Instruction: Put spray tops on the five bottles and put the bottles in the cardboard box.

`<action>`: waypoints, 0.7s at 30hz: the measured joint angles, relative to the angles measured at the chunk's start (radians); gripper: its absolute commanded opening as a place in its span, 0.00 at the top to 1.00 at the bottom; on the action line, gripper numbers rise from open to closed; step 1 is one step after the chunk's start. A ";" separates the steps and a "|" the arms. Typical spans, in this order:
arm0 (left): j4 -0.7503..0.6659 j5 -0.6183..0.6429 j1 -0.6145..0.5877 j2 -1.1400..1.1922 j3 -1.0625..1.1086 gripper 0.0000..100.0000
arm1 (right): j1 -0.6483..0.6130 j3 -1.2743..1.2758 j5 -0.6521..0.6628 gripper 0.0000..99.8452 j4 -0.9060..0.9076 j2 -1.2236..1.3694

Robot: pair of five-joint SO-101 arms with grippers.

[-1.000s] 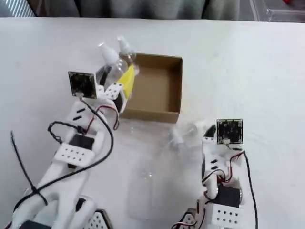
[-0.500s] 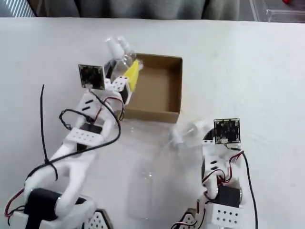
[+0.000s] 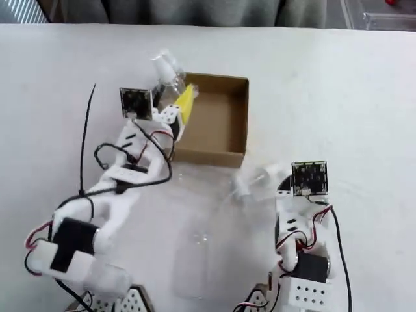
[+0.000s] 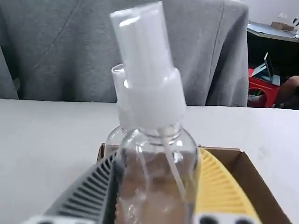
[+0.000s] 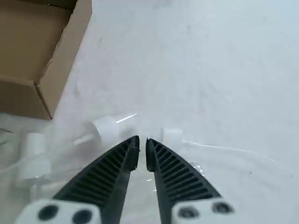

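High view: the left arm lies slanted across the table (image 3: 364, 97) up to the left wall of the box (image 3: 221, 123); the left gripper (image 3: 175, 97) is at that wall's far end, its yellow finger (image 3: 186, 102) over the box's edge; it pinches a clear bottle (image 3: 168, 83) with a white spray top (image 3: 161, 64); the bottle leans a little away from the box; whether it is inside the wall or just outside cannot be told. The right gripper (image 3: 270, 175) is just beyond the box's near right corner, low over the table; a few clear loose bottles (image 3: 250, 184) with white tops lie in front of it, close to the box's near wall.

Left wrist view: the bottle (image 4: 156, 186) stands upright in the left gripper (image 4: 156, 161), squeezed between a grey finger (image 4: 93, 191) and the yellow finger (image 4: 217, 191); its spray top (image 4: 147, 70) is seated on the neck, dip tube running down inside; a second bottle (image 4: 113, 136) stands just behind, at the box's (image 4: 243, 163) far corner.

Right wrist view: the right gripper (image 5: 141, 140) has its jaws pressed nearly together, a thin slit between the tips, nothing in them; right at the tips lies a bottle with a white cap (image 5: 106, 128); another white top (image 5: 32, 156) lies nearer the box (image 5: 51, 70), whose corner rises beside them.
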 measured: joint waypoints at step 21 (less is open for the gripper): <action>-0.109 -0.049 -0.021 0.206 -0.092 0.96 | 0.000 0.000 0.000 0.99 0.000 0.000</action>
